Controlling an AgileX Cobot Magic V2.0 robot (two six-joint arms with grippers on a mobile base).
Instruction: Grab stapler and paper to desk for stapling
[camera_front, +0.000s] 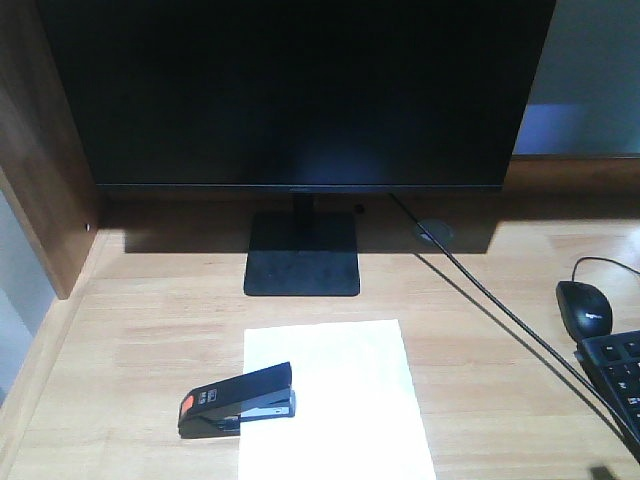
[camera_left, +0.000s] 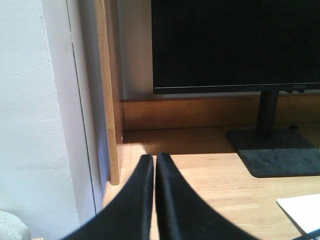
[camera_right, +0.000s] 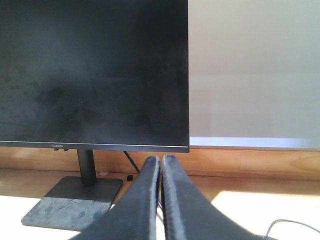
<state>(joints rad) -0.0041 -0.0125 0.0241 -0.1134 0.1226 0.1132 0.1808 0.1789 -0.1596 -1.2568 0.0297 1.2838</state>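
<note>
Two task items lie together on the desk (camera_front: 150, 320), in front of the monitor stand.

Stapler (camera_front: 238, 400): black, long, with an orange-red patch at its left end. It rests across the left edge of the paper, its right end over the sheet and its patched end out over bare wood. It is unheld.

Paper (camera_front: 340, 400): white, rectangular, lying flat with its long side running away from the front edge of the desk. A corner of it also shows at the lower right of the left wrist view (camera_left: 302, 212).

Desk: light wood planks, with a darker wooden side panel (camera_front: 40, 150) standing at the left.

Left gripper (camera_left: 155, 162): black fingers pressed together with only a thin slit between them, nothing clasped. It is held level in front of the desk, pointed toward the desk's left rear corner, apart from stapler and paper.

Right gripper (camera_right: 160, 162): fingers likewise closed on each other, clasping nothing, pointed toward the monitor's lower right edge.

Monitor (camera_front: 300, 90): large, black, screen dark, on a flat square stand (camera_front: 302, 253).

Mouse (camera_front: 584, 305): black, corded, at the right of the desk, well apart from the paper.

Keyboard (camera_front: 615, 375): black, only a corner in view, just beside the mouse.

Cable (camera_front: 480, 290): black, running diagonally from behind the monitor toward the keyboard.
</note>
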